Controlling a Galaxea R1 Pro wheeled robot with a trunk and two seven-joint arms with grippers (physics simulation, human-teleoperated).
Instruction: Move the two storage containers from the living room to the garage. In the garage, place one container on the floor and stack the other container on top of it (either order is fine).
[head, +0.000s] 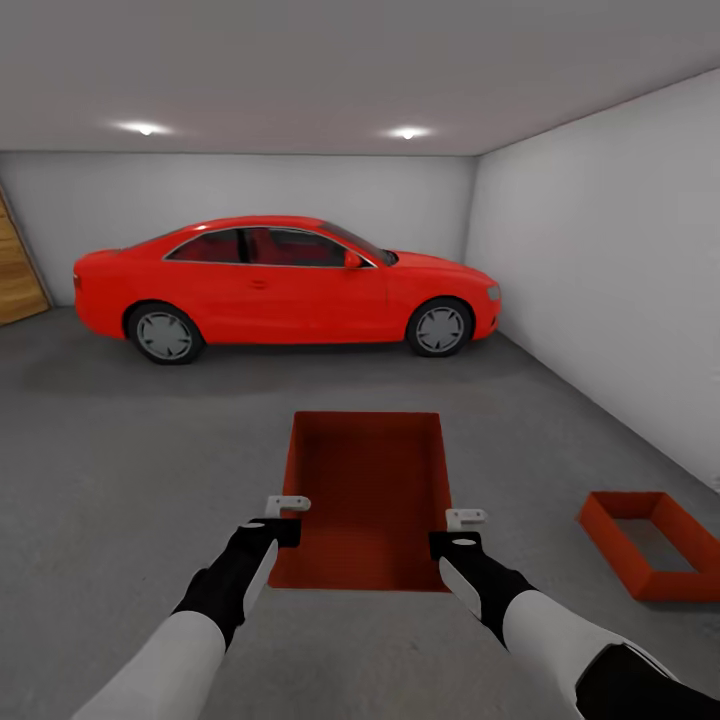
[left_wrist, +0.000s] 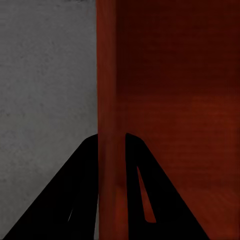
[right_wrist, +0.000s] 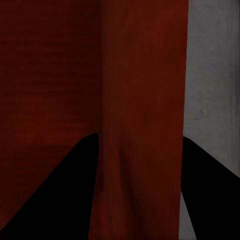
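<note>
Garage w/ grey concrete floor (head: 120, 470); red car (head: 285, 285) parked along back wall. Held container (head: 368, 495) sits between both arms, ahead of robot, above floor. 2nd container (head: 652, 545) on floor at right, near side wall. Left tool (head: 284, 517) clamped on held container's left wall, right tool (head: 458, 530) on its right wall.

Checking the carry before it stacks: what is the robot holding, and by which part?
One red storage container, gripped by both grippers: the left gripper straddles its left side wall, the right gripper its right side wall, near the end closest to the robot.
</note>
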